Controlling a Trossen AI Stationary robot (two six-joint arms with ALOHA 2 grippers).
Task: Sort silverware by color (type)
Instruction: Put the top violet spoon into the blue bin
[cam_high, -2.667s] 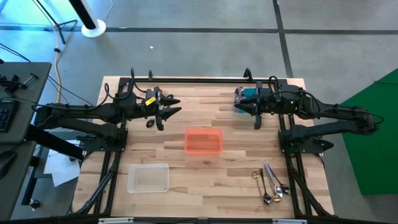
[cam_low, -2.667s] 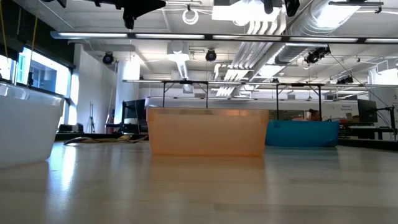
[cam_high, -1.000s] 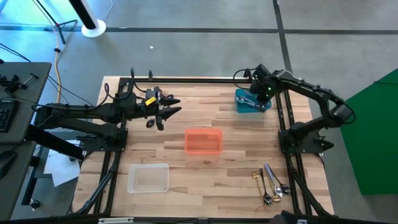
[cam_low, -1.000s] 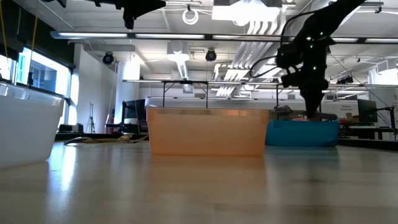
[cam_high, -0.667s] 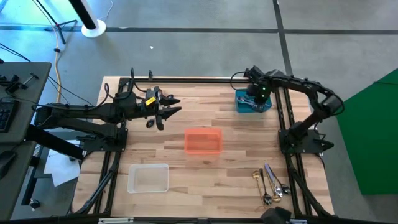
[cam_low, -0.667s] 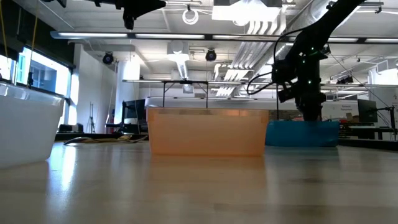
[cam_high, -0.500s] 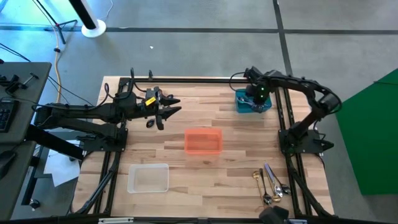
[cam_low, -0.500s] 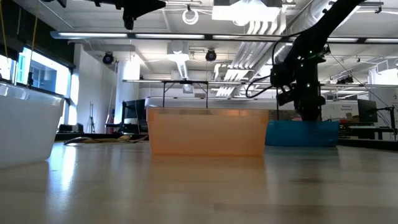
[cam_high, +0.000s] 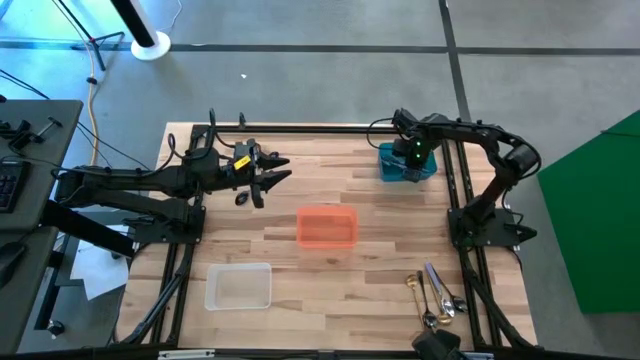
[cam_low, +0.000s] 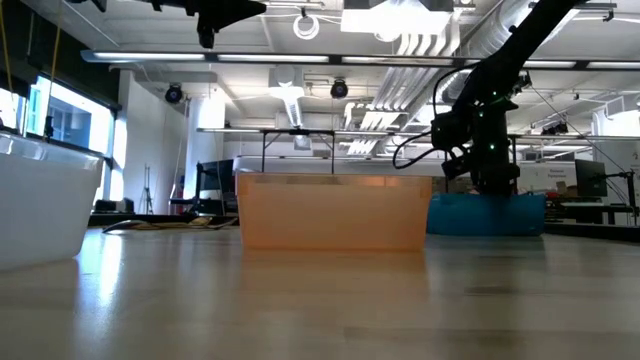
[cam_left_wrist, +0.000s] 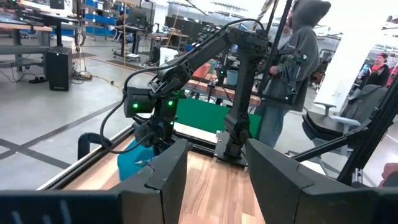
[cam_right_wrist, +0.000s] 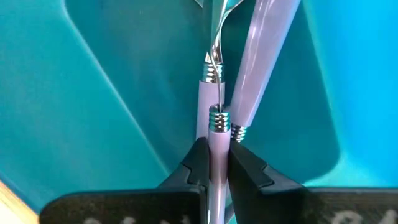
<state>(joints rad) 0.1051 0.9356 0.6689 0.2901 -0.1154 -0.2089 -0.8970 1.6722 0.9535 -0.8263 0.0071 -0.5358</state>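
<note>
My right gripper points down into the blue bin at the table's far right, shut on a lilac-handled piece of silverware. Two more lilac-handled pieces lie on the bin's floor beside it. In the low view the bin's wall hides the fingertips. Several loose pieces of silverware lie on the table near its near right corner. My left gripper hangs open and level above the far left of the table, holding nothing. My right gripper pinches the lilac handle between its two fingers, just behind the silver collar. The fingers come from above, pointing down into the blue bin, and the handle runs along the gap between them. Whether the piece rests on the bin's floor, I cannot tell.
An orange bin stands mid-table and a clear bin near the near left corner. A person in a grey hooded top stands beyond the table's right side, behind the right arm.
My right gripper has sunk into the blue bin, staying shut, until the bin's wall hides its fingertips in the low view. Its arm has folded in over the far right corner.
</note>
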